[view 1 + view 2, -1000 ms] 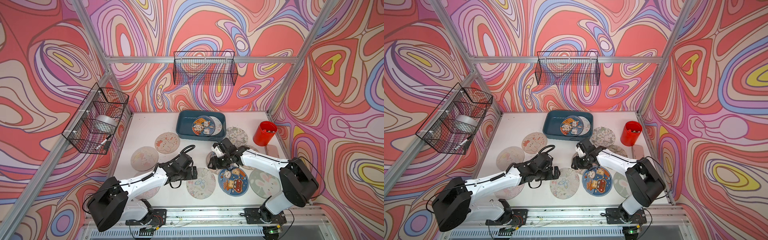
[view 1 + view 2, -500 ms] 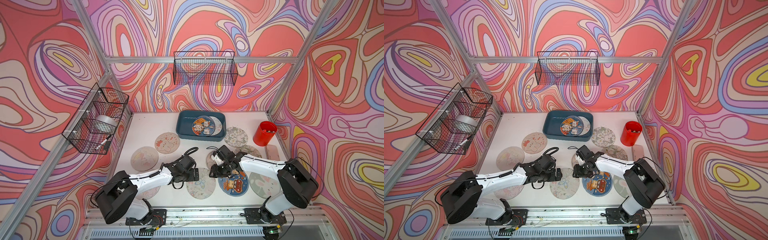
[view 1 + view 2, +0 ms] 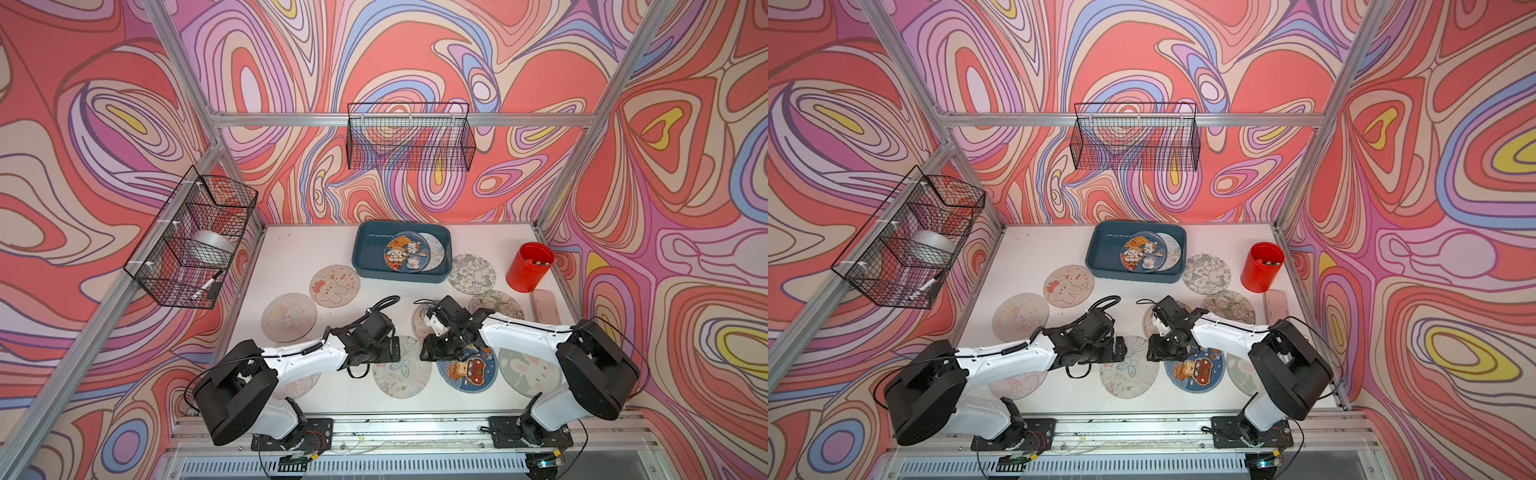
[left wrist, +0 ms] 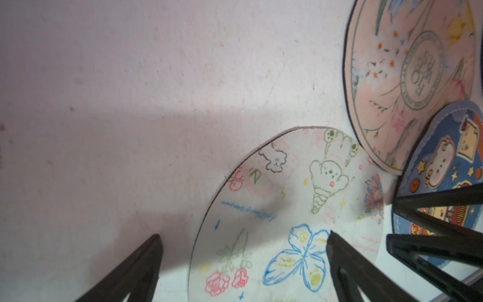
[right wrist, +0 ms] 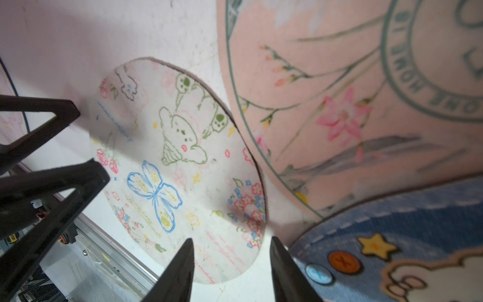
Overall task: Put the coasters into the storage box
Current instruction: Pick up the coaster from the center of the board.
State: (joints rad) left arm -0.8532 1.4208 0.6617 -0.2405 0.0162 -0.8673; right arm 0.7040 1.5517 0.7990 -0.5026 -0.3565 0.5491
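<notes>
On the counter (image 3: pixel 299 249), front centre: butterfly coaster (image 3: pixel 401 372), thin, likely light and bendy; best pinched at its rim. Left pincer (image 4: pixel 243 234) wide apart, right pincer (image 5: pixel 230 239) half apart, both empty.

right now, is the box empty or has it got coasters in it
Not empty. Both top views show the box holding a blue coaster overlapping a pale coaster.

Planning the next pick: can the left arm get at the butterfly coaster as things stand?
Probably yes: the left gripper hangs open, straddling an uncovered edge of the butterfly coaster. The right gripper crowds its far side.
</notes>
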